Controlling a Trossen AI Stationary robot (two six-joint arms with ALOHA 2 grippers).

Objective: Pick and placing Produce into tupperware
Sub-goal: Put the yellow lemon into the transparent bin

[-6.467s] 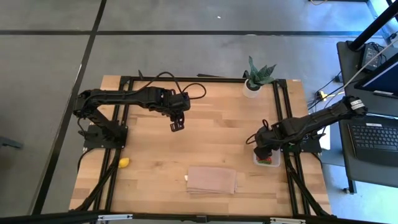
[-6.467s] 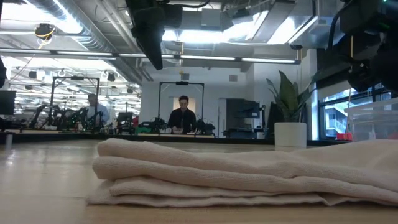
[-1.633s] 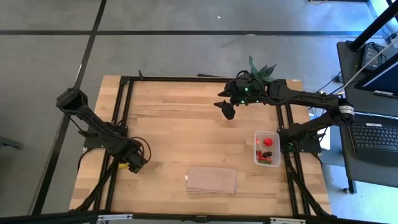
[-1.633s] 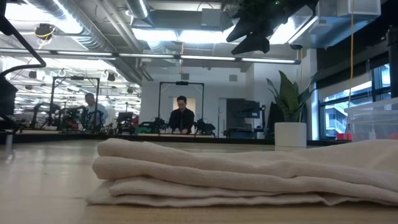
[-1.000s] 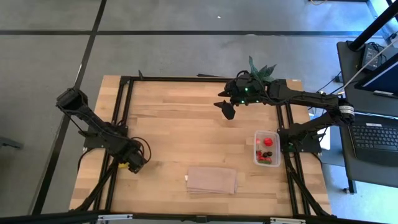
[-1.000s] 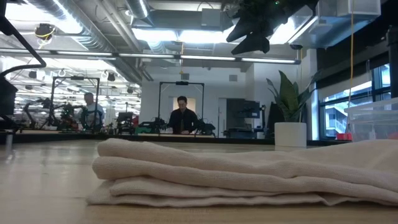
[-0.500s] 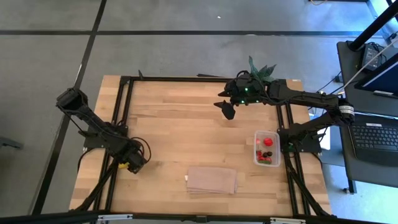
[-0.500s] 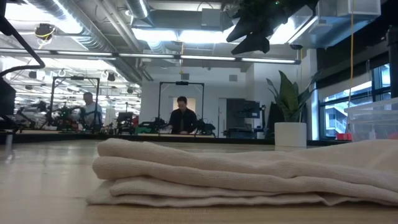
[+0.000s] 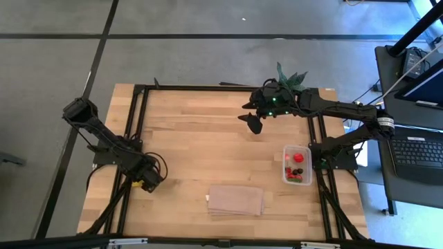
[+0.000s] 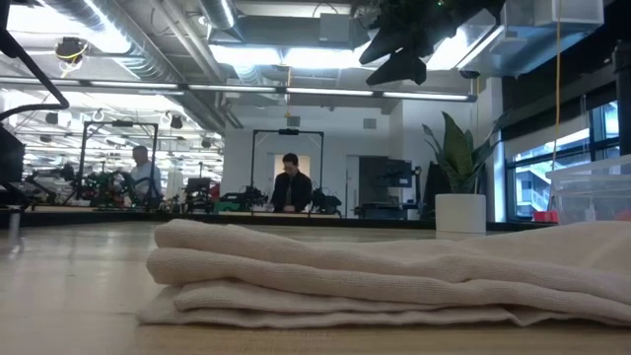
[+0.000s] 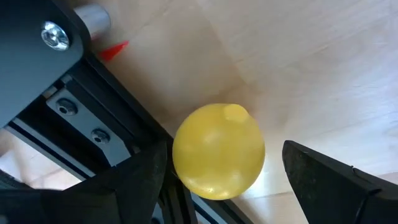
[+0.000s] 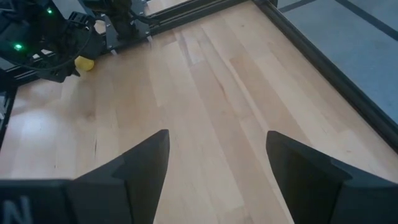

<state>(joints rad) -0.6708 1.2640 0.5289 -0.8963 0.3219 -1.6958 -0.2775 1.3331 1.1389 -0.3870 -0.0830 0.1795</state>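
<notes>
- Nothing on the table has shifted over the last second and a half: both arms, the container and the cloth sit as before. Six and a half seconds ago the left gripper hung over the table's middle and the right gripper stood over the container; both have moved far since, and a person (image 10: 290,189) in the room behind has changed posture a little.
- Left gripper (image 9: 143,182) is low at the table's left edge, its fingers (image 11: 339,180) apart on either side of the yellow fruit (image 11: 219,151), not yet pressing on it.
- Left wrist view alone shows the yellow fruit clearly: it rests on the wood just beside the black frame rail (image 11: 87,134), its small nub facing up toward the camera; it is nearly round, so no long axis can be told.
- Right gripper (image 9: 253,122) hangs high over the table's far part near the potted plant (image 9: 287,79), fingers (image 12: 140,165) apart and empty.
- Clear container (image 9: 284,164) lies near the right edge, long side running near to far, holding red and dark fruit pieces (image 9: 296,166).
- Low view shows the folded cloth (image 10: 375,271) filling the foreground and the container's wall (image 10: 590,192) at the right; the yellow fruit is hidden there.
</notes>
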